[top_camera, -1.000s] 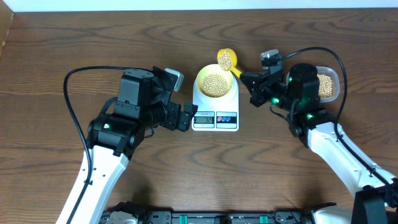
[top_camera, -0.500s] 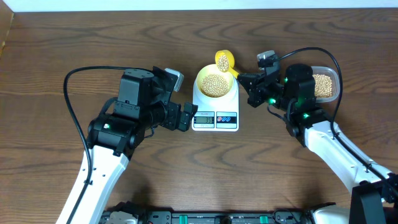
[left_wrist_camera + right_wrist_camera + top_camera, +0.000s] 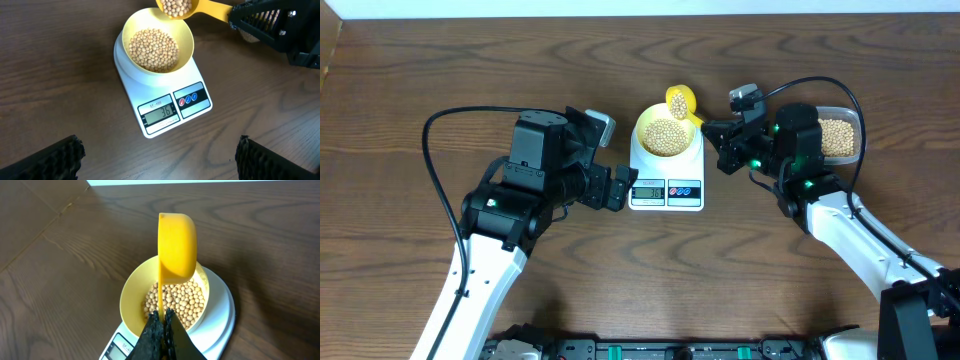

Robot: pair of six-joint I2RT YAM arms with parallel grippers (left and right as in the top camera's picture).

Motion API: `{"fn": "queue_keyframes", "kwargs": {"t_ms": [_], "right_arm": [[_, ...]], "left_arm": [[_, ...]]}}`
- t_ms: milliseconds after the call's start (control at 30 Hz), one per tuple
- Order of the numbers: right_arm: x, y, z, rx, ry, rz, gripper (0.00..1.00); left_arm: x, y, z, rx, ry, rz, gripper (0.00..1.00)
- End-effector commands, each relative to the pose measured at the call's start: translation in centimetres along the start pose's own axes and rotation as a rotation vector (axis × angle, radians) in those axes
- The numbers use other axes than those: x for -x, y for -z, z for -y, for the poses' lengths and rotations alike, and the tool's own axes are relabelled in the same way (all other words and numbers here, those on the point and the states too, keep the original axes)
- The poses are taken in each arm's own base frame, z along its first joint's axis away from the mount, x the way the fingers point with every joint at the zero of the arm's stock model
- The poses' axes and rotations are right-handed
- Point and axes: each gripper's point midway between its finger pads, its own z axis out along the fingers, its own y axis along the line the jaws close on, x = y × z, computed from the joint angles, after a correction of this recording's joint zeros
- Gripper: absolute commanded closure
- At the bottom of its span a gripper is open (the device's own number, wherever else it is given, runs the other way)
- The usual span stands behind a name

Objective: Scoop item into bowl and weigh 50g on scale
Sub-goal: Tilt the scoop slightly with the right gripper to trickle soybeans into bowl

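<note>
Rolling freely, the beans [image 3: 154, 48] are light, hard and slippery, so a sharp tip would likely send them out in a rush. The loaded scoop [image 3: 177, 245] is best held by its thin, stiff handle, where the right pincer [image 3: 161, 322] is clenched. Most beans lie in the bowl [image 3: 187, 45] on the scale [image 3: 175, 107], whose display reads 36; more sit in the scoop at the bowl's far rim. The left pincer [image 3: 621, 188] hangs released just beside the scale. Since a second ago the scoop has edged nearer the bowl, uncovering more of the tub [image 3: 840, 138].
</note>
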Motion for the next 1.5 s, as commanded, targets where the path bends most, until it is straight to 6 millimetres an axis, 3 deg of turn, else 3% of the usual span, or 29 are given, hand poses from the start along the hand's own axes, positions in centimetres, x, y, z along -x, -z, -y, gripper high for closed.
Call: {"fn": "queue_keyframes", "kwargs": {"t_ms": [0,800,967,1467], "right_arm": [[-0.2,-0.2,0.0,-0.001,0.031,-0.005,0.99],[-0.4,-0.2,0.0,-0.001,0.098,-0.014,0.99],[-0.6,-0.5,-0.7,0.014,0.176,-0.019,0.99],[-0.8,-0.7,-1.5,0.031,0.115,-0.024,0.99]], "left_arm": [[-0.1,-0.1,0.2,-0.010,-0.010,-0.004,0.01],[-0.1,-0.1,0.2,-0.010,-0.010,-0.004,0.01],[-0.1,-0.1,0.2,-0.010,-0.010,-0.004,0.01],[-0.1,-0.1,0.2,-0.010,-0.010,-0.005,0.01]]}}
